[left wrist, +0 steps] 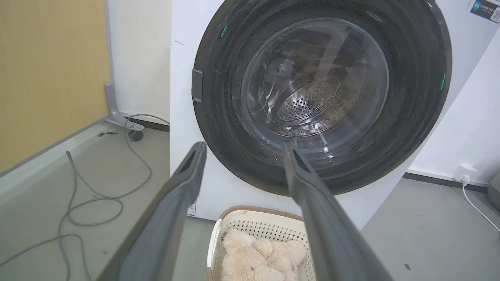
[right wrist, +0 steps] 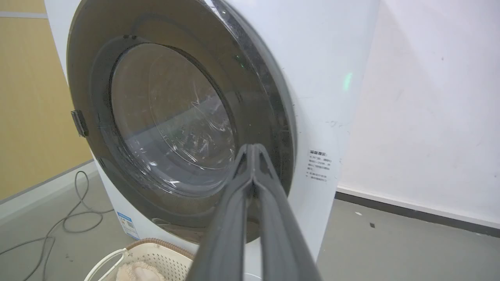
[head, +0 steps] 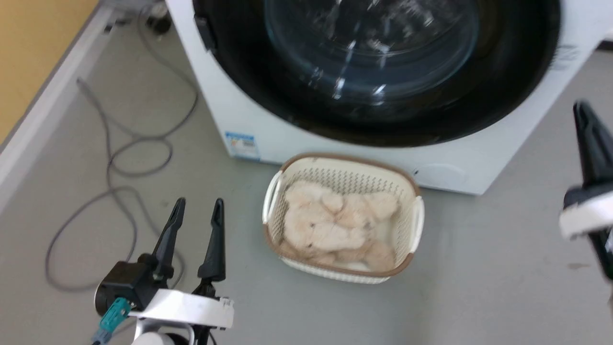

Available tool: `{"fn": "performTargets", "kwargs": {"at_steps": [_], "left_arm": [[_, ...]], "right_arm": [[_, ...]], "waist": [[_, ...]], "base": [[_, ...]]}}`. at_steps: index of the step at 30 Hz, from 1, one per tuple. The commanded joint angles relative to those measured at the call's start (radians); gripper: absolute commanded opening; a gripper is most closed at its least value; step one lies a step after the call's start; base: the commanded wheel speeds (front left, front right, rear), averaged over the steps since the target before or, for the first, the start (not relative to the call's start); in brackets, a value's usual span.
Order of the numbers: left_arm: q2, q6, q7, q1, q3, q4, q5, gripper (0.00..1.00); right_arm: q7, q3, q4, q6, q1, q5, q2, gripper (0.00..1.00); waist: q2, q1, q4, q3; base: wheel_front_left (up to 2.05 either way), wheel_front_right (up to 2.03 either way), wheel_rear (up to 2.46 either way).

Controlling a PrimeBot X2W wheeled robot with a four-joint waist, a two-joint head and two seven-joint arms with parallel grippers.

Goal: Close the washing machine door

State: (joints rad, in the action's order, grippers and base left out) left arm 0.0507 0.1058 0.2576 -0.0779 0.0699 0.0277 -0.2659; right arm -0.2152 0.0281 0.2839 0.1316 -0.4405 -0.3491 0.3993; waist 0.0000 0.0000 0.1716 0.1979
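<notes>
The washing machine [head: 249,120] is a white front-loader, and the steel drum shows through the glass in the left wrist view. Its big round black washing machine door [head: 383,72] lies flat against the front, glass bowl at centre. The door [left wrist: 320,97] faces my left wrist camera head-on, and in the right wrist view the door [right wrist: 168,117] sits flush with the white front. My left gripper [head: 199,203] stands open over the floor, well short of the washer, holding nothing. My right gripper [head: 586,120] is shut and empty at the washer's right front corner, apart from the door.
A white-and-brown laundry basket [head: 342,163] holding a beige plush toy [head: 335,225] stands on the floor just before the washer. A grey cable [head: 119,158] loops over the floor at left by the yellow wall [head: 33,48]. A wall socket [left wrist: 463,173] is to the washer's right.
</notes>
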Motion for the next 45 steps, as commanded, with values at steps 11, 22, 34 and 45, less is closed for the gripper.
{"fn": "performTargets", "kwargs": {"at_steps": [11,22,34,45], "left_arm": [[0.0,-0.007,0.004,0.082,-0.025,0.015,0.021,1.0],[0.0,-0.011,0.004,0.144,-0.025,0.038,0.059,1.0],[0.0,-0.011,0.004,0.158,-0.008,0.04,0.085,1.0],[-0.001,-0.011,-0.008,0.148,-0.004,0.042,0.085,0.0]], "right_arm": [[-0.039,-0.137,-0.277,-0.001,0.38,0.18,-0.219,0.0],[-0.046,-0.155,-0.32,-0.001,0.526,0.258,-0.321,1.0],[-0.046,-0.164,-0.321,-0.001,0.544,0.263,-0.344,1.0],[-0.035,-0.16,-0.316,0.0,0.533,0.263,-0.34,0.0]], "waist": [[0.0,0.0,-0.088,-0.131],[0.0,0.0,-0.108,-0.183],[0.0,0.0,-0.109,-0.186],[0.0,0.0,-0.11,-0.182]], "base": [[0.0,0.0,0.0],[0.0,0.0,0.0],[0.0,0.0,0.0],[0.0,0.0,0.0]]}}
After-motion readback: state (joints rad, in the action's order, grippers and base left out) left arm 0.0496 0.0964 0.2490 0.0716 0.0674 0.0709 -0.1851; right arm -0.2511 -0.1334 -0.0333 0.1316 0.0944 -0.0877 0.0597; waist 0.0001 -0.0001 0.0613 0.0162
